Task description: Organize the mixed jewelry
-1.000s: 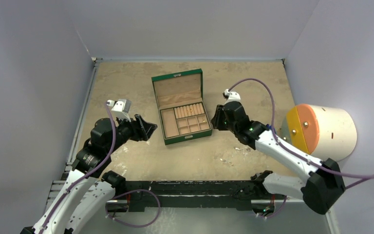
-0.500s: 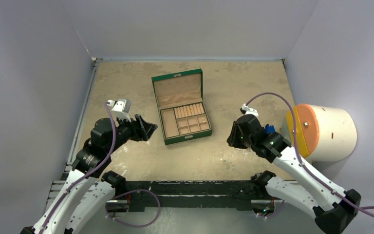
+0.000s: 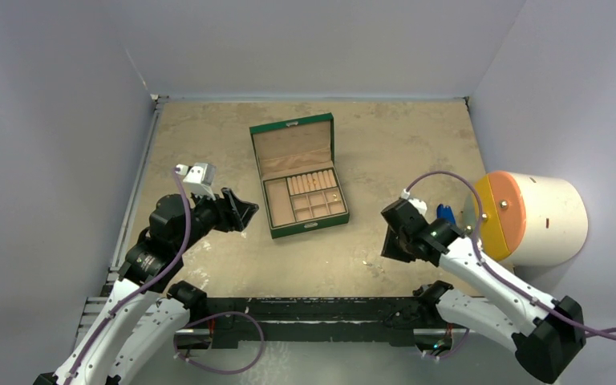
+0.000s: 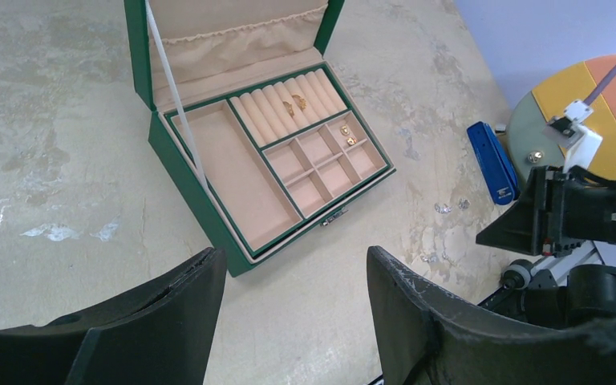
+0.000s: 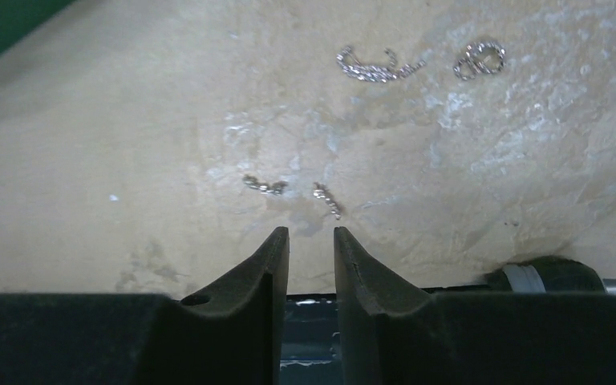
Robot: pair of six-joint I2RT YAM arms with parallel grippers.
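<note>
The right claw has left the green box for the overhead view's lower right; slightly apart, empty, over silver pieces; next pick, I guess.

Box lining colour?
Beige lining; the left wrist view shows it best.

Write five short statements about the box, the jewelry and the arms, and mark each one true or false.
1. The green box is closed. False: its lid stands open.
2. Gold pieces sit among the ring rolls. True.
3. The left gripper holds a ring. False: its fingers are spread, with nothing between them.
4. Silvery pieces lie on the table ahead of the right gripper. True.
5. The blue tool lies inside the box. False: it lies on the table, outside it.
</note>
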